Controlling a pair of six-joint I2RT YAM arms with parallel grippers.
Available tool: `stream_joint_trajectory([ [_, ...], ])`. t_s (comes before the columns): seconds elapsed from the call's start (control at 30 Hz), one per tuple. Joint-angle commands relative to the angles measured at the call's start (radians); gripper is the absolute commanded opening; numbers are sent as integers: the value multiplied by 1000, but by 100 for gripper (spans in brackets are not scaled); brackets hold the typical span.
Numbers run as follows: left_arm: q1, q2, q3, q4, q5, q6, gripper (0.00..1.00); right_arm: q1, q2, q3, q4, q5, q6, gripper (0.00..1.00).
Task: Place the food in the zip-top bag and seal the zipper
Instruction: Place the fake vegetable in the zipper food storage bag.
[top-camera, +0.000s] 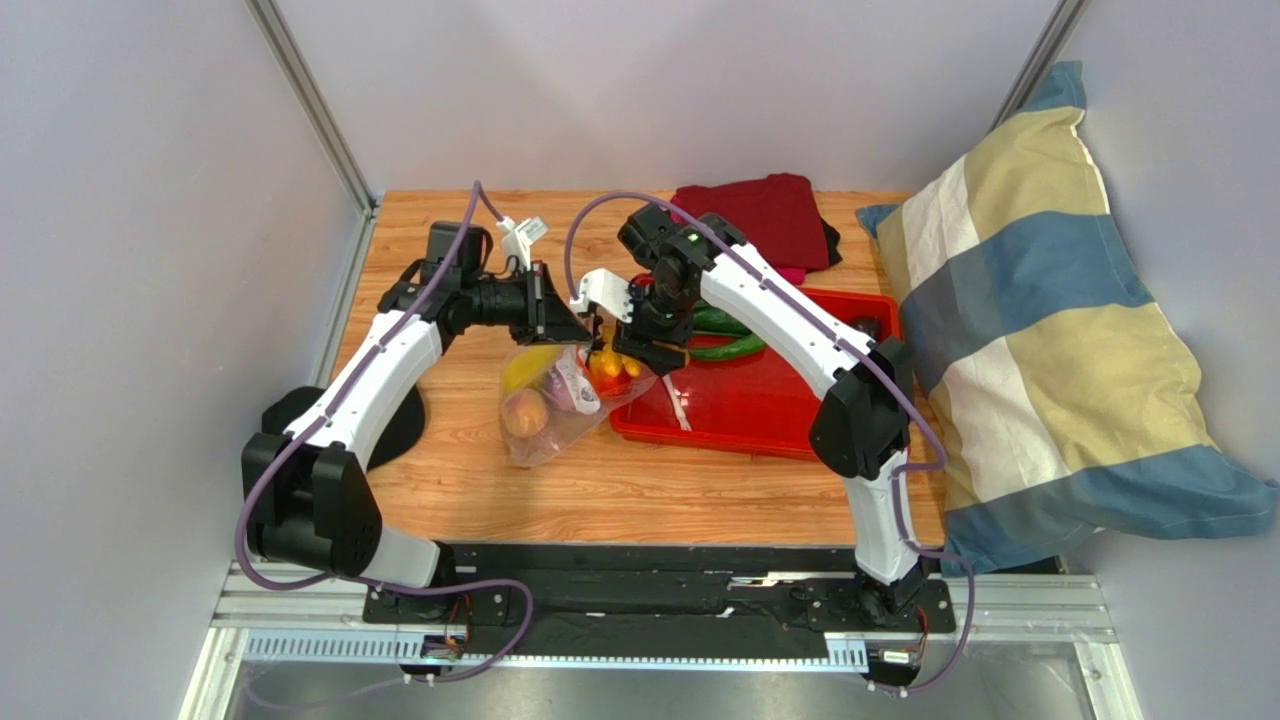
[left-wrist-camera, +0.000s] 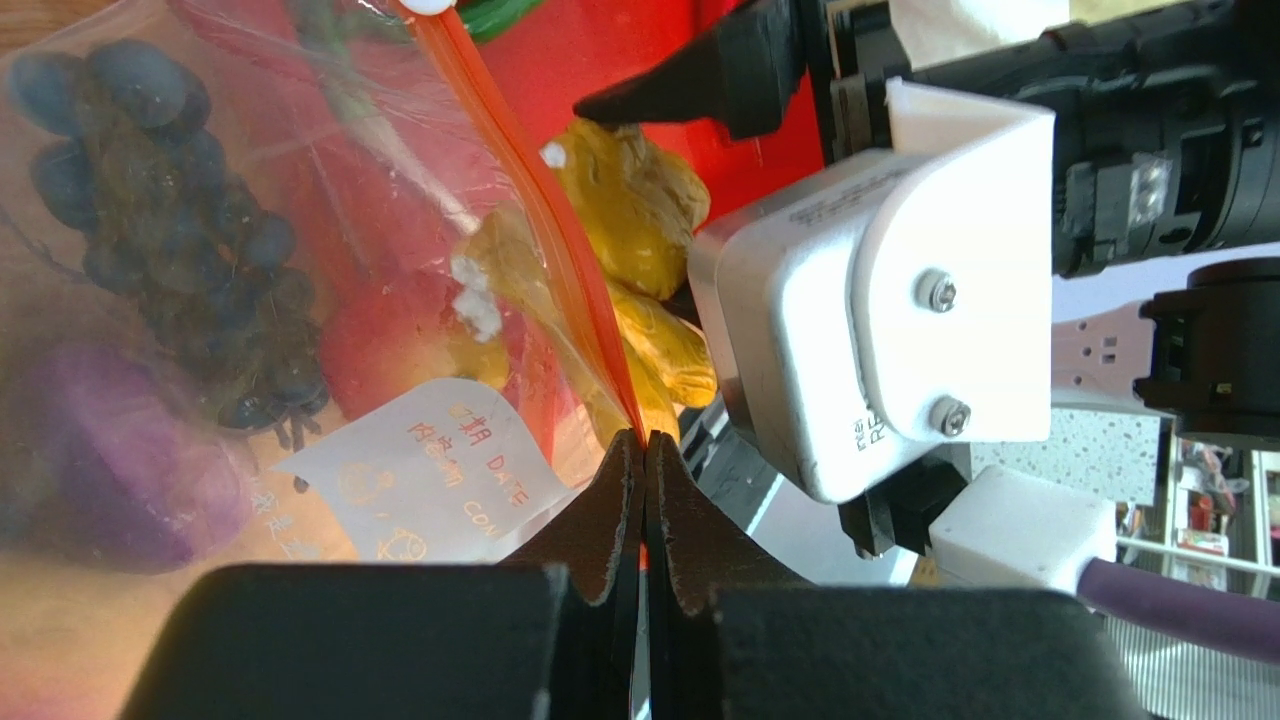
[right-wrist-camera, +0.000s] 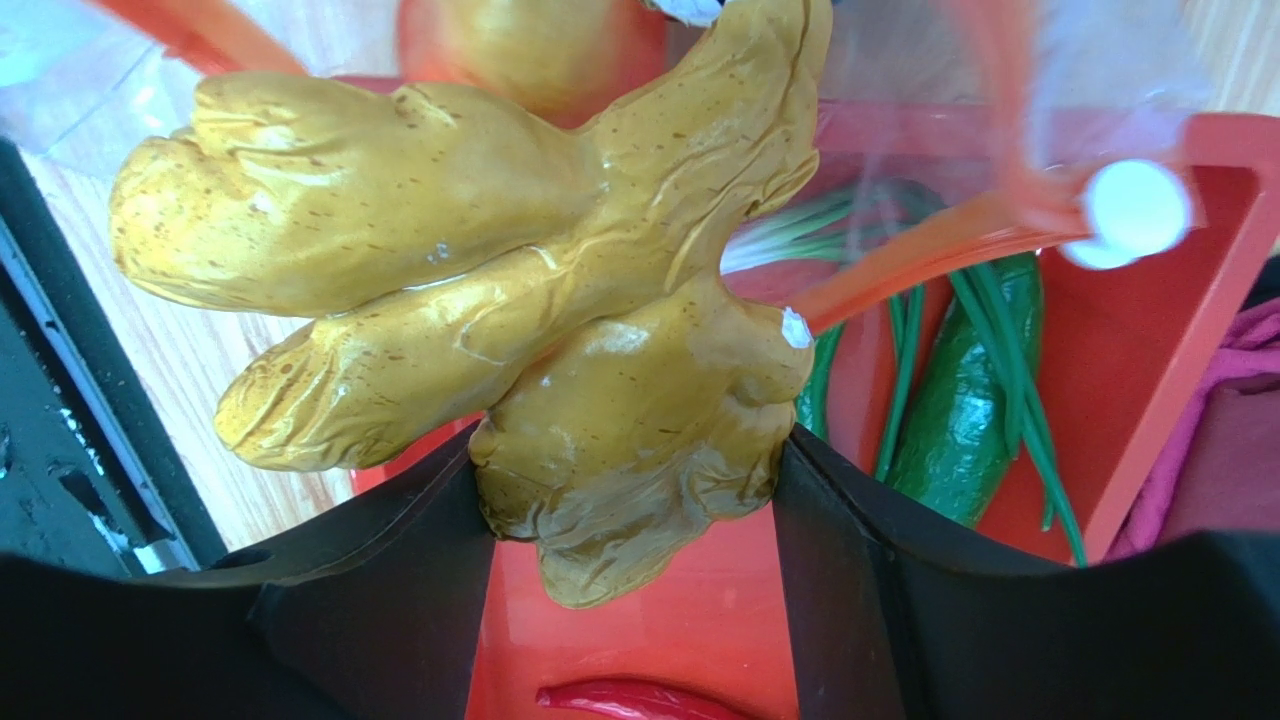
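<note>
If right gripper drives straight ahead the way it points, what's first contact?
Likely the zipper of the zip-top bag: the knobbly yellow piece held in the right gripper leads, and that red strip, pinched by the left gripper, crosses just beyond it. Depth is unclear, so it might pass into the mouth.

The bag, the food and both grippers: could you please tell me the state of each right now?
zip-top bag: unsealed, mouth open.
zipper: apart, one edge pinched.
left gripper: shut on the zipper.
knobbly yellow piece: gripped, at the bag's mouth.
right gripper: shut on the knobbly yellow piece.
grape bunch: inside the bag.
purple onion: inside the bag.
peach: inside the bag.
</note>
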Motion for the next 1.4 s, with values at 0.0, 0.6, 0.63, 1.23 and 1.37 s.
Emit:
stream_joint_trajectory([
  [0.0, -17, -36, -8, 9, 32, 27, 0, 6, 25, 62, 7, 16, 6, 34],
  [0.6, -32, -13, -3, -6, 36, 27, 0, 14, -41, -39, 155, -53, 189, 92],
  [0.63, -32, -11, 1, -7, 39, 29, 0, 9, -57, -61, 166, -62, 190, 93],
  [1.23, -32, 7, 23, 5, 56, 17, 0, -149, -178, -352, 335, -321, 399, 62],
  [1.37, -32, 4, 29, -3, 53, 21, 0, -151, -134, -352, 378, -309, 428, 51],
])
